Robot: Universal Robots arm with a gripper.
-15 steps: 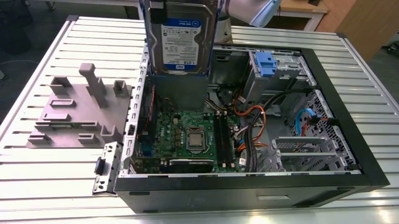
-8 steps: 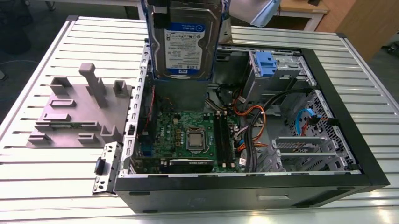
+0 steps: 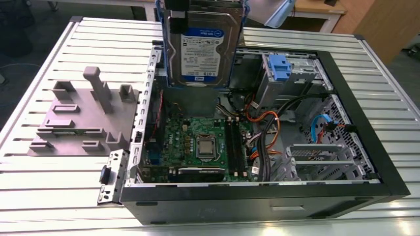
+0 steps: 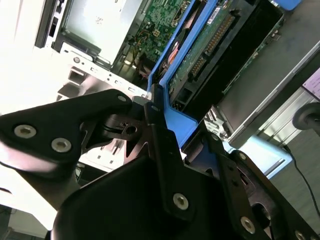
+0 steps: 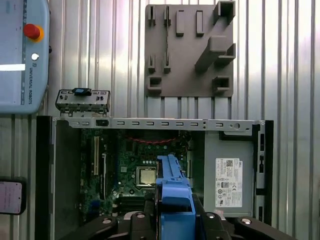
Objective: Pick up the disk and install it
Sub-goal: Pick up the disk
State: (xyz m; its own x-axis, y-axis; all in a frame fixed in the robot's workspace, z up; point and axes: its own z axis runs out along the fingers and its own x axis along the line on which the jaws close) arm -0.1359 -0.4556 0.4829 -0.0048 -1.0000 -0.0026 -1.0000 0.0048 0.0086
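Disk [image 3: 202, 44] at top centre of exterior view, upright, label toward camera, hanging above open computer case [image 3: 262, 199], touching nothing inside. Gripper [image 4: 175, 125] clenched on blue rail [image 5: 172, 192] at disk's edge. Edge grip likely leaves body free. Height likely keeps it clear of walls and cables [image 3: 262, 132].

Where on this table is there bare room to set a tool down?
Bare table slats lie nearer the camera than the grey fixture plate, and on the exterior view's right of the computer case. Inside the case, cables crowd it.
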